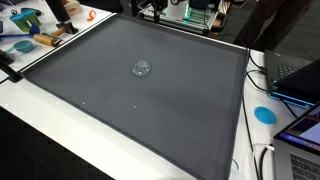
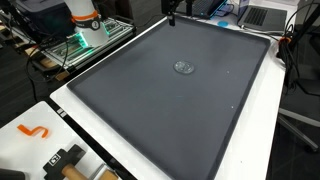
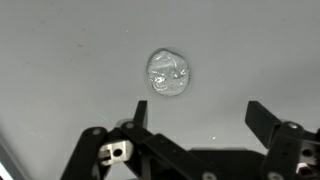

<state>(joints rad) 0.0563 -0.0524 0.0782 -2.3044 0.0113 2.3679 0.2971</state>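
Observation:
A small clear, crinkled plastic piece (image 3: 168, 74) lies on a large dark grey mat (image 1: 120, 115). It shows in both exterior views (image 1: 142, 68) (image 2: 184, 68), a little behind the mat's middle. In the wrist view my gripper (image 3: 199, 116) hovers above the mat with its two black fingers spread wide apart and nothing between them. The plastic piece lies just beyond the fingertips, slightly to the left of the gap, and is not touched. I can make out the gripper near the top of the second exterior view, but I cannot clearly make it out in the first.
The mat (image 2: 150, 110) covers a white table. Blue items and tools (image 1: 25, 40) lie at one corner, a blue disc (image 1: 264, 114) and laptops (image 1: 300, 80) along one side. An orange hook (image 2: 35, 131) and a black-and-wood tool (image 2: 65, 160) lie near another corner. The robot base (image 2: 85, 20) stands beside the table.

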